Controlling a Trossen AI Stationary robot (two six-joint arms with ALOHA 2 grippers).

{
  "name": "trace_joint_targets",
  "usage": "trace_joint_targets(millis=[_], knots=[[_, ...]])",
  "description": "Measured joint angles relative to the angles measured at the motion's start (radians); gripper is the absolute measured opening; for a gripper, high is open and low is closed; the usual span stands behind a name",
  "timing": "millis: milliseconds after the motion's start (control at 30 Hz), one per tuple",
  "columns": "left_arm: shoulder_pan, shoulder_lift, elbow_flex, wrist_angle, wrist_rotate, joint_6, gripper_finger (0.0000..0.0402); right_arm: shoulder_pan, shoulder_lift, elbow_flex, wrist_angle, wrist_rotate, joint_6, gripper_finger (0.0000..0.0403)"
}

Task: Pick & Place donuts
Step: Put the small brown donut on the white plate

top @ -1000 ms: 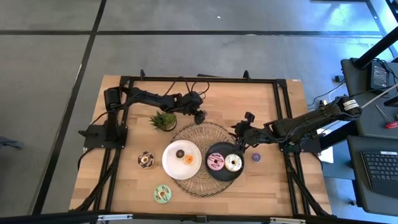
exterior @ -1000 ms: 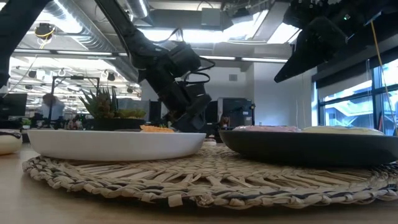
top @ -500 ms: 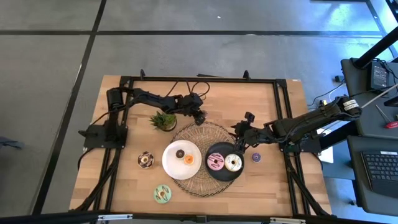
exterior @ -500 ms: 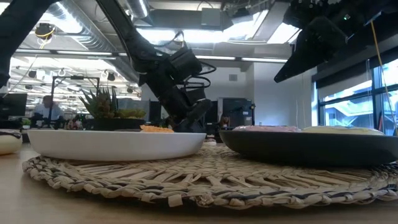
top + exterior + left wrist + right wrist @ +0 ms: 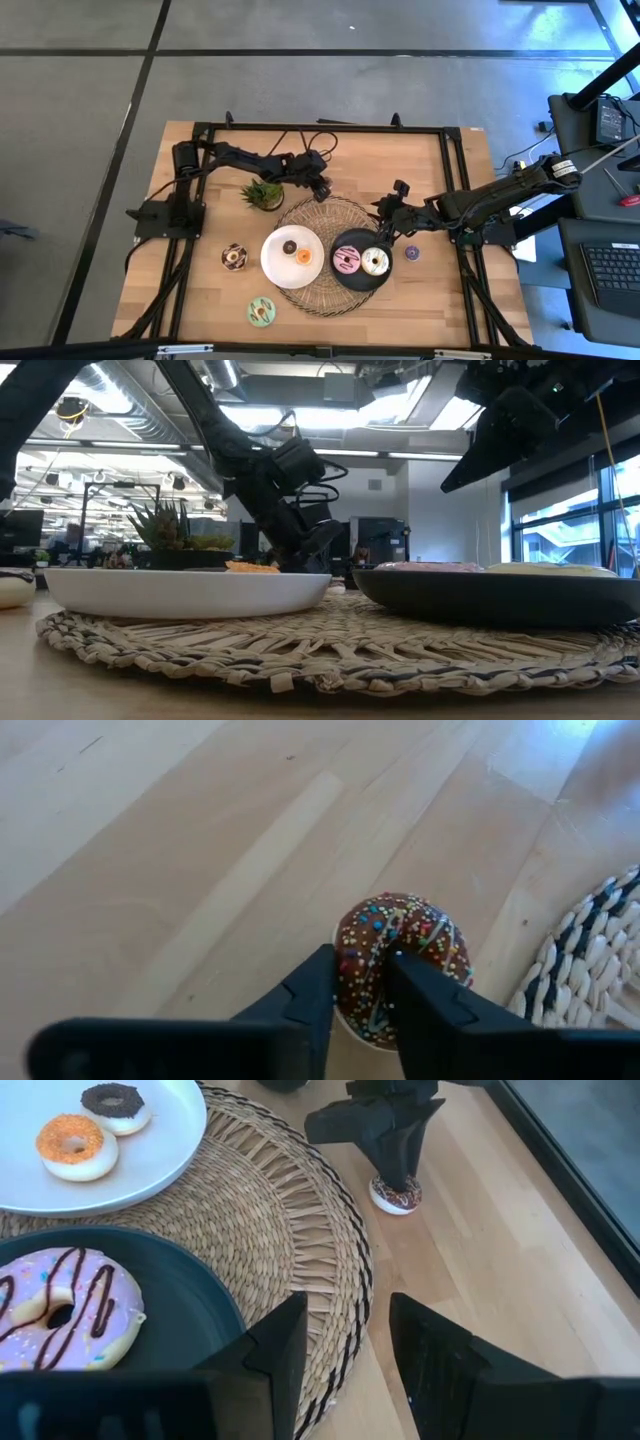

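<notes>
From above, the left gripper (image 5: 320, 191) sits just past the upper rim of the round woven straw mat (image 5: 322, 214), right of the small green potted plant (image 5: 262, 193); what it holds is hidden under it. The white round plate (image 5: 275, 260) carries a brown-iced ring and an orange-iced ring (image 5: 303, 257); the black round plate (image 5: 358, 279) carries a pink-iced donut (image 5: 346, 262) and a cream-iced donut (image 5: 375, 262). On the bare wooden bench (image 5: 440, 170) lie a brown ring (image 5: 233, 257) at centre left, a green ring (image 5: 261, 312) at lower left and a small purple ring (image 5: 411, 253) right of the black plate. The right gripper (image 5: 385, 226) hangs above that plate's upper right.

The low view cuts both plates to their rims and hides their contents, apart from an orange sliver and the tops of the pink-iced and cream-iced donuts.

The left wrist view alone shows the grip: the fingers (image 5: 310, 995) pinch a chocolate-iced donut with coloured sprinkles (image 5: 410, 945) resting on the bench, just beside the mat's edge.

The right wrist view shows the same donut (image 5: 397, 1195) under the left gripper at upper centre, beside the mat. The right fingers (image 5: 280, 1345) are spread, holding nothing.
</notes>
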Motion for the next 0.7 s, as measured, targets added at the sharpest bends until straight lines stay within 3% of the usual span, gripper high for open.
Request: trace_joint_targets(millis=[200,300,467,700], knots=[[-0.037,-0.119,-0.001,-0.038,0.042,0.041,0.0022,0.000,0.000,0.000,-0.013,0.000,0.000,0.0145],[-0.092,-0.201,-0.001,-0.144,0.043,0.069,0.0009,0.000,0.000,0.000,-0.017,0.007,0.000,0.0145],[-0.252,-0.298,0.000,-0.345,0.041,0.039,0.0016,0.000,0.000,0.000,-0.025,0.008,0.000,0.0145],[-0.511,-0.304,-0.002,-0.462,0.016,-0.063,0.0016,-0.004,0.000,0.000,-0.024,0.010,0.000,0.0145]])
